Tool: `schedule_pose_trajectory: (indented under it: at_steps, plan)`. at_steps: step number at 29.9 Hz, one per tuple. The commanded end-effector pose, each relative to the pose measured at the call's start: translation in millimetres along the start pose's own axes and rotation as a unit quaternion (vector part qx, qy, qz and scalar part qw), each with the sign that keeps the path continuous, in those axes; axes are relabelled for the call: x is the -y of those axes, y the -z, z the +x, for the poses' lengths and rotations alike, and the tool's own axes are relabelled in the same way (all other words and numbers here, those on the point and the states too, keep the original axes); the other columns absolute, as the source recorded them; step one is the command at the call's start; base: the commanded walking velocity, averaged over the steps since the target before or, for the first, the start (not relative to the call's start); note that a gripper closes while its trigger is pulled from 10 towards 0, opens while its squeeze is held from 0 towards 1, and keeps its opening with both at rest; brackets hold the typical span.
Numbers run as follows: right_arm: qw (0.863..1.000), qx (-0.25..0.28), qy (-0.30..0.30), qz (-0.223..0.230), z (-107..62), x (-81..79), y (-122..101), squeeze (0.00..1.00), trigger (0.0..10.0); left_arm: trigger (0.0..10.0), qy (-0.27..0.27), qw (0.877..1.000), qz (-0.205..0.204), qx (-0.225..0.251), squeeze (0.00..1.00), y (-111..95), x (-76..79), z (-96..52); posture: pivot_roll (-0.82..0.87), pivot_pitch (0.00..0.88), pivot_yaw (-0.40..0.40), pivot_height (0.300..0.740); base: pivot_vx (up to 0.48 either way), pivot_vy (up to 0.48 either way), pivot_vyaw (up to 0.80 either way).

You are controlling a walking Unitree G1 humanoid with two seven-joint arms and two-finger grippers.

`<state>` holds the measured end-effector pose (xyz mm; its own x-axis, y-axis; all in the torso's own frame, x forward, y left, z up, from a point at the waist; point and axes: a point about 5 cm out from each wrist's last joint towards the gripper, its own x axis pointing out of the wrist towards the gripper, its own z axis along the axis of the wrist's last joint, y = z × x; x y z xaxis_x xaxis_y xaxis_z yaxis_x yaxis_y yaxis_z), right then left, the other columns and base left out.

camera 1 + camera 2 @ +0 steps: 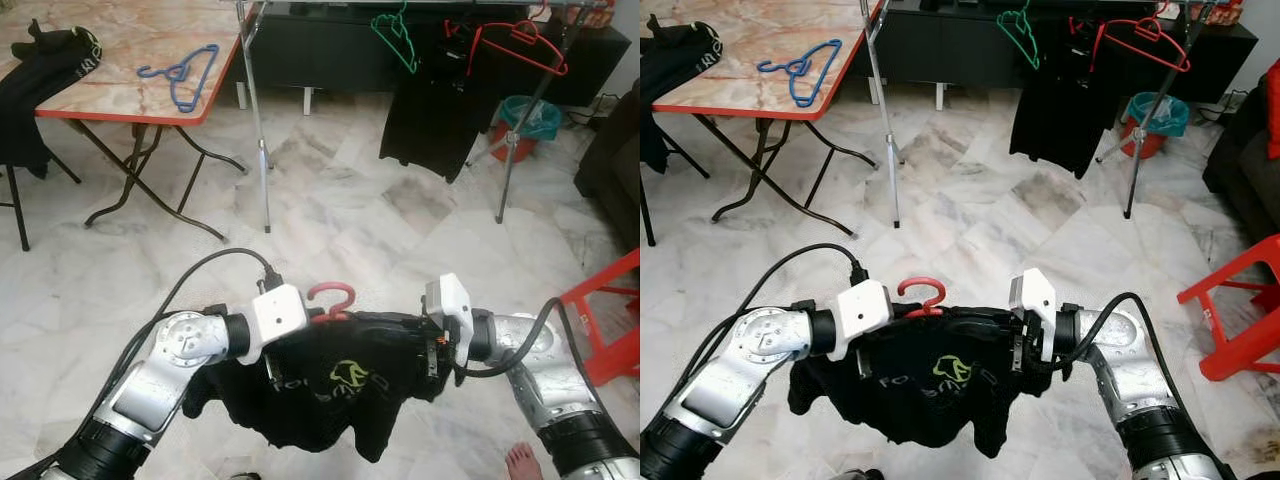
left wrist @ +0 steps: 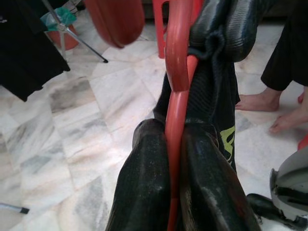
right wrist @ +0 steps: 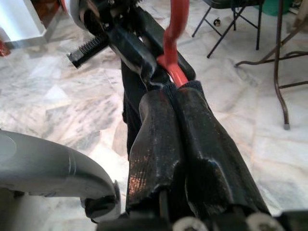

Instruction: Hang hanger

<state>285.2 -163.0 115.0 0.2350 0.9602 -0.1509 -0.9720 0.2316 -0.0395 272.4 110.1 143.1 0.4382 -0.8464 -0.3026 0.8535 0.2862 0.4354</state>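
A red hanger (image 1: 332, 298) carrying a black shirt (image 1: 340, 385) with a yellow-green logo hangs between my two grippers, low above the marble floor. My left gripper (image 1: 312, 318) is shut on the hanger's left arm; in the left wrist view the red bar (image 2: 175, 110) runs between the closed fingers (image 2: 144, 159). On the other end, through the shirt's shoulder, my right gripper (image 1: 428, 345) is shut, its fingers (image 3: 159, 120) pressed together on the black cloth (image 3: 171, 67). The clothes rack (image 1: 256, 120) stands farther ahead.
On the rack hang a green hanger (image 1: 397, 40) and a red hanger (image 1: 520, 40) with a black garment (image 1: 430, 120). A table (image 1: 130, 100) at left holds a blue hanger (image 1: 185, 75) and dark clothing (image 1: 45, 70). Teal bin (image 1: 528, 118), red chair (image 1: 610, 320), a person's foot (image 1: 524, 462).
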Motion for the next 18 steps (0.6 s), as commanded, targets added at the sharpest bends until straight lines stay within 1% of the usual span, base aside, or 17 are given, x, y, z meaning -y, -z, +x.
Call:
schedule_pose_trajectory:
  at_steps: [1,2,6,9,10,11,12,13,14,15,18]
  plan:
    - [0.999,-0.036,0.031,-0.009,-13.4,3.9,7,0.0,0.0,9.1,-0.047,0.999,0.001,-0.015,0.0,6,-16.6,-20.8,0.05,0.104,-0.066,0.74,0.0,0.0,0.0]
    - [0.999,-0.036,0.031,-0.009,-13.4,3.9,7,0.0,0.0,9.1,-0.047,0.999,0.001,-0.015,0.0,6,-16.6,-20.8,0.05,0.104,-0.066,0.74,0.0,0.0,0.0]
    - [0.995,-0.064,0.077,-0.026,-16.6,13.3,10,0.0,0.0,9.4,-0.034,0.999,0.0,-0.021,0.0,8,-14.0,-29.1,0.05,0.103,-0.067,0.74,0.0,0.0,0.0]
    - [0.988,-0.092,0.115,-0.04,-20.7,21.4,12,0.0,0.0,9.5,-0.025,0.999,0.003,-0.024,0.0,8,-12.6,-35.2,0.05,0.104,-0.068,0.74,0.0,0.0,0.0]
    - [0.982,-0.105,0.146,-0.05,-24.3,27.1,13,0.0,0.0,9.7,-0.009,0.999,0.001,-0.032,0.0,10,-9.3,-40.1,0.05,0.104,-0.068,0.74,0.0,0.0,0.0]
    - [0.982,-0.105,0.146,-0.05,-24.3,27.1,13,0.0,0.0,9.7,-0.009,0.999,0.001,-0.032,0.0,10,-9.3,-40.1,0.05,0.104,-0.068,0.74,0.0,0.0,0.0]
    - [0.979,-0.104,0.167,-0.056,-26.7,31.0,11,0.0,0.0,10.0,0.006,0.999,0.0,-0.039,0.0,12,-5.5,-43.3,0.05,0.104,-0.069,0.74,0.0,0.0,0.0]
    - [0.977,-0.103,0.175,-0.062,-27.7,32.7,10,0.0,0.0,10.0,0.014,0.999,-0.001,-0.042,0.0,13,-3.1,-44.6,0.05,0.104,-0.068,0.74,0.0,0.0,0.0]
    - [0.977,-0.103,0.175,-0.062,-27.7,32.7,10,0.0,0.0,10.0,0.014,0.999,-0.001,-0.042,0.0,13,-3.1,-44.6,0.05,0.104,-0.068,0.74,0.0,0.0,0.0]
    - [0.974,-0.105,0.191,-0.07,-29.2,36.0,9,0.0,0.0,10.0,0.021,0.999,-0.001,-0.046,0.0,14,-0.1,-45.8,0.05,0.104,-0.068,0.74,0.0,0.0,0.0]
    - [0.968,-0.114,0.21,-0.079,-32.0,40.5,8,0.0,0.0,10.0,0.019,0.999,-0.002,-0.043,0.0,15,1.7,-47.8,0.05,0.104,-0.068,0.74,0.0,0.0,0.0]
